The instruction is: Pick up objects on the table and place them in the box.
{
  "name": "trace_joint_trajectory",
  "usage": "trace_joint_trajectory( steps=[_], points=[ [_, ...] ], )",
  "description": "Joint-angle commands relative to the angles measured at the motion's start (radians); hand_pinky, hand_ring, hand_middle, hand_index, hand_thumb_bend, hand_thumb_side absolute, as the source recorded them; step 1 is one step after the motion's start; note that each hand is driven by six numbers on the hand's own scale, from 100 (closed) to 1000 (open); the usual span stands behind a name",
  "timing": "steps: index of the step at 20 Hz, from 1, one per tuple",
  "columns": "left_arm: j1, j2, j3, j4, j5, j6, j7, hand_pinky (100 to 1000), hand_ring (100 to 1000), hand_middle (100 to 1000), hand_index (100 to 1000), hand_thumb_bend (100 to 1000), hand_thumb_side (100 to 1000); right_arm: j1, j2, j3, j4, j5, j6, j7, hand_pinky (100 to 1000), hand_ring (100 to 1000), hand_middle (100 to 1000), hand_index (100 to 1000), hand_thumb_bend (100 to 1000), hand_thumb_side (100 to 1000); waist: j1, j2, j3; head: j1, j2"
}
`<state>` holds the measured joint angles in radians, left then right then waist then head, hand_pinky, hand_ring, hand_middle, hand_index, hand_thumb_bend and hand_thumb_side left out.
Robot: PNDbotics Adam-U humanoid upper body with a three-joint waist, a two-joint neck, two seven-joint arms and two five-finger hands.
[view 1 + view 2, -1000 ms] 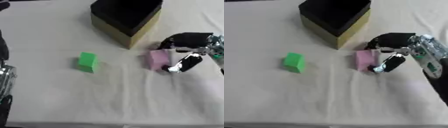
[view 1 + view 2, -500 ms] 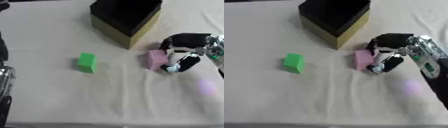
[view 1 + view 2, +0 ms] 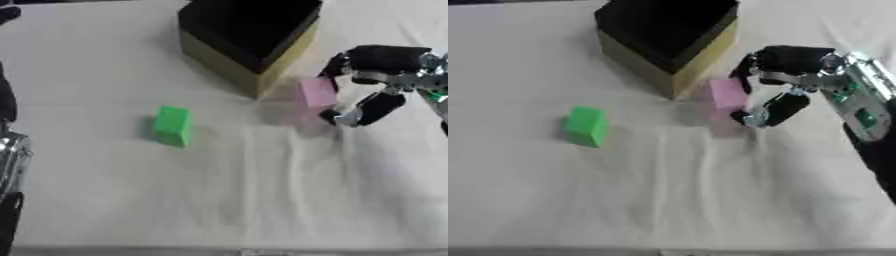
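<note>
Fingers point(image 3: 785, 60) pinch upright pink block point(image 3: 727, 93) beside box point(image 3: 667, 37)

A pink block point(image 3: 316, 92) hangs pinched between curled fingers and thumb, lifted off the white cloth just beside the near corner of the box point(image 3: 249, 37) — black inside, yellow-walled, open on top — while a green block point(image 3: 172, 125) stands upright well to its left.

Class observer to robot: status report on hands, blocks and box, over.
Right hand curled round pink block, beside box. Left hand partly visible. Green block untouched. Path clear.
</note>
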<state>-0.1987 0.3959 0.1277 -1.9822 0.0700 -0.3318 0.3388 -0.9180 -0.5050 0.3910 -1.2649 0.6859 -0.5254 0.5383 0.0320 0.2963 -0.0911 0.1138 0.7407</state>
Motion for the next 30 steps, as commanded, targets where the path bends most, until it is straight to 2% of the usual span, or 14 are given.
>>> trace_joint_trajectory(
  steps=[1,7,11,17,24,30],
  points=[
    [-0.004,0.008,0.01,-0.018,-0.003,0.002,-0.002,720,720,705,735,113,947,-0.044,0.001,-0.033,-0.022,-0.013,0.02,-0.009,819,717,436,656,100,494,0.001,-0.019,0.001,-0.006,-0.009],
    [-0.007,0.008,0.008,-0.018,-0.002,0.0,-0.006,719,720,706,735,112,946,-0.142,0.062,-0.07,0.0,0.018,0.058,-0.027,813,686,413,640,100,406,0.005,-0.017,0.007,-0.031,-0.017],
    [-0.008,0.004,0.007,-0.018,-0.001,-0.002,-0.008,720,719,706,735,111,947,-0.235,0.122,-0.097,0.054,0.088,0.069,-0.055,817,690,432,658,100,372,0.009,-0.011,0.016,-0.049,-0.03],
    [-0.021,0.0,0.003,-0.018,0.001,-0.004,-0.013,720,718,706,734,110,948,-0.353,0.223,-0.147,0.172,0.201,0.068,-0.077,820,689,457,664,100,360,0.014,0.009,0.036,-0.092,-0.068],
    [-0.037,-0.002,-0.004,-0.018,0.005,-0.007,-0.024,720,718,706,733,108,949,-0.451,0.341,-0.251,0.351,0.383,0.118,-0.13,823,689,457,665,100,357,0.018,0.032,0.064,-0.137,-0.104],
    [-0.051,-0.004,-0.009,-0.018,0.009,-0.007,-0.037,720,717,707,732,106,950,-0.491,0.417,-0.349,0.463,0.572,0.203,-0.198,822,686,455,662,100,348,0.02,0.051,0.084,-0.161,-0.127]
  ],
)
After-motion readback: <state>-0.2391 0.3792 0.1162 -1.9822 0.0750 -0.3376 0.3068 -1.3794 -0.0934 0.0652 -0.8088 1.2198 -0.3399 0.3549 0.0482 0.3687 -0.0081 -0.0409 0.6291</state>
